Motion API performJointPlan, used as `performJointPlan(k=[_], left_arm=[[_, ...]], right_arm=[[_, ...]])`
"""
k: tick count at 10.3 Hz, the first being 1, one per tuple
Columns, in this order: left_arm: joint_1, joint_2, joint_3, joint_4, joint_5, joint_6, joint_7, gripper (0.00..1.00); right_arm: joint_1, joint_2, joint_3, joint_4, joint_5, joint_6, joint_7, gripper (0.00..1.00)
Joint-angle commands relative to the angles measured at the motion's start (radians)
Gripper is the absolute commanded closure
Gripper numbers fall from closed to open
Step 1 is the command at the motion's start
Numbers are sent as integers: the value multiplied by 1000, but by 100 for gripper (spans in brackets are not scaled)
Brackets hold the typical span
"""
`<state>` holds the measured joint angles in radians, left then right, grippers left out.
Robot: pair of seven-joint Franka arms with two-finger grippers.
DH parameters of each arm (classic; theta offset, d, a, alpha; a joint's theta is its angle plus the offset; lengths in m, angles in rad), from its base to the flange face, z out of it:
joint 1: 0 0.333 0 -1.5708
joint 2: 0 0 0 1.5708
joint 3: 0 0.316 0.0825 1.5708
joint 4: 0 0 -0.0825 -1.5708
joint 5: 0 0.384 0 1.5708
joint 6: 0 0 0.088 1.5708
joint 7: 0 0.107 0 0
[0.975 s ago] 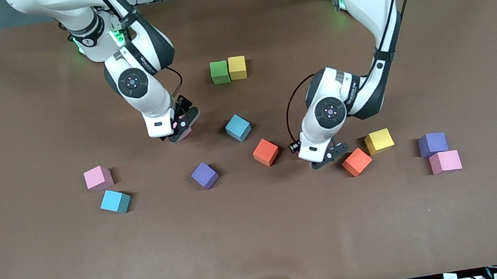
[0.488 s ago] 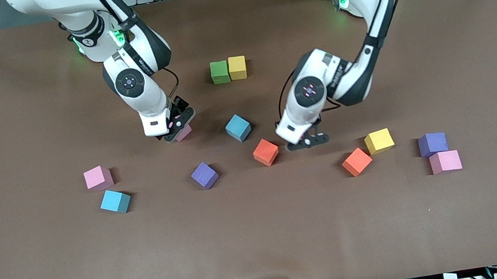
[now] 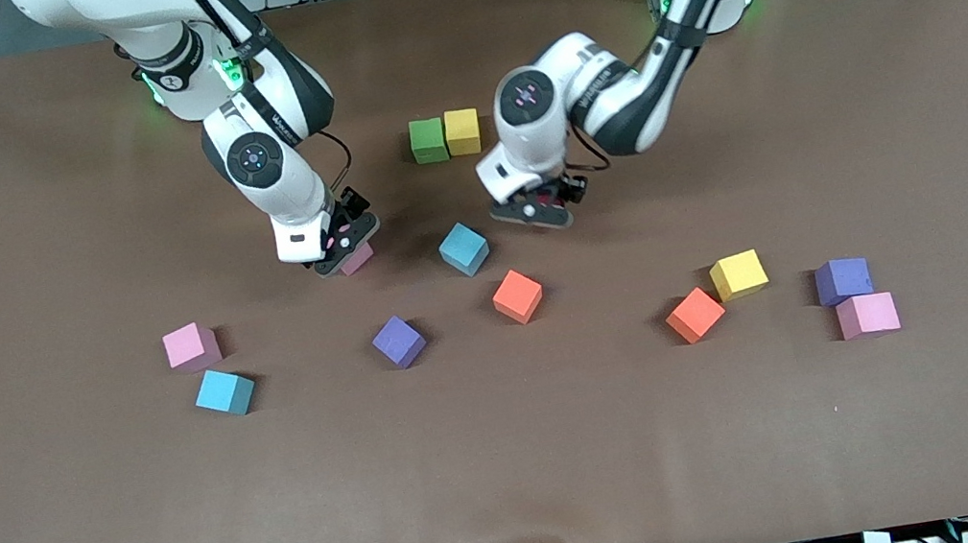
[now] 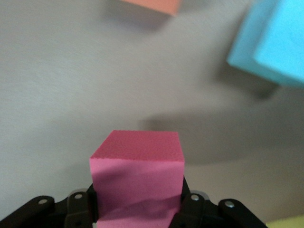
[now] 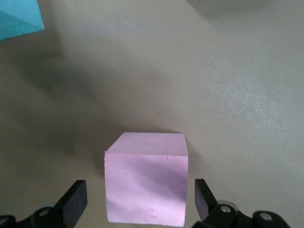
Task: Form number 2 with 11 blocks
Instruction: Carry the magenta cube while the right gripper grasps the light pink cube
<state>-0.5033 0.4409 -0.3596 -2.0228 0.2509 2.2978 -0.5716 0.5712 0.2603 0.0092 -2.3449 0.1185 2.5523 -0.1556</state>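
Thirteen blocks (image 3: 464, 248): left claw (image 3: 537, 208) grips one, right claw (image 3: 346, 256) straddles one.

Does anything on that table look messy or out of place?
Nothing is broken or spilled. The blocks just lie scattered at odd angles; only the green block and a yellow block sit squarely side by side, touching.
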Motion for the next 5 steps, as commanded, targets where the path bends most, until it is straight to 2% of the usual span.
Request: performJointPlan(k=[1,3,5], left_arm=[[22,-31,-88,-77,111,9,22,63],[60,-34,-160,-120,180,12,83,63],[81,-44,-191,-148,189,14,180,63]], right_arm=[[6,36,3,-5,3,64,48,0],[6,48,2,-2,3,72,48,0],[6,48,2,-1,3,72,51,0]])
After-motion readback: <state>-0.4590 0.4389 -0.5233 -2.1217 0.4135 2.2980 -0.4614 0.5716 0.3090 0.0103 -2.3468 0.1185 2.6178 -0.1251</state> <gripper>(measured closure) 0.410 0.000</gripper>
